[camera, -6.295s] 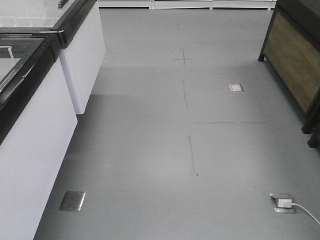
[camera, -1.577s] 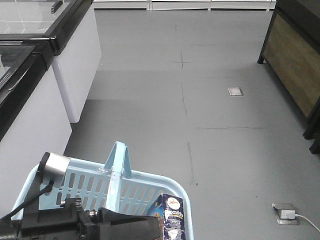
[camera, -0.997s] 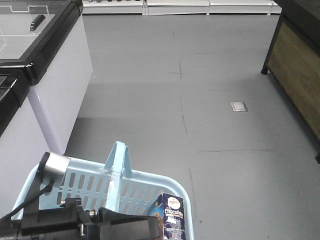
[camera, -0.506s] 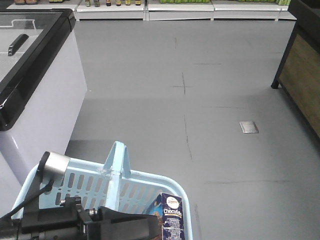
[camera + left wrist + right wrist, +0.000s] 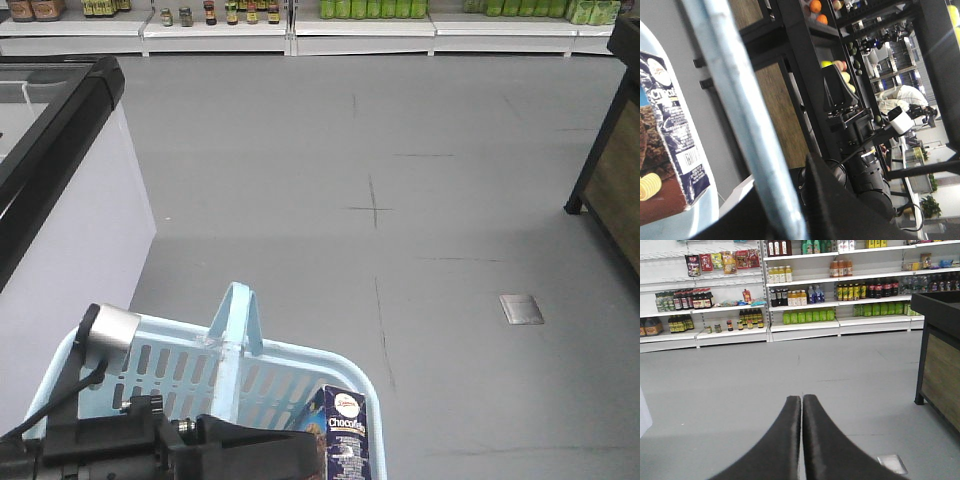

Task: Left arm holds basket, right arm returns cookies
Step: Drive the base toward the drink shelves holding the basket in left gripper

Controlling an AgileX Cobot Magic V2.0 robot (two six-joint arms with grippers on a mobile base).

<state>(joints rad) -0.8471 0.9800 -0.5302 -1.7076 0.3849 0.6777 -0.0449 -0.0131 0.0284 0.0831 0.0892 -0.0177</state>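
Observation:
A light blue basket (image 5: 170, 365) hangs at the bottom left of the front view. My left gripper (image 5: 785, 220) is shut on the basket handle (image 5: 747, 125), whose upright bar also shows in the front view (image 5: 232, 340). A dark blue box of chocolate cookies (image 5: 345, 435) stands in the basket's right corner, and shows in the left wrist view (image 5: 667, 150). My right gripper (image 5: 801, 399) is shut and empty, pointing over the grey floor toward the shelves. The right arm shows in the left wrist view (image 5: 865, 150).
A white freezer chest (image 5: 60, 200) with a black rim stands at the left. A dark wooden display stand (image 5: 610, 170) is at the right. White shelves (image 5: 805, 295) of bottles and jars line the far wall. A metal floor plate (image 5: 522, 309) lies right of centre.
The base has moved forward and turned: the freezer slid off left, the far shelves came into view, the floor plate shifted right and down. The basket came into view earlier and has held its place since.

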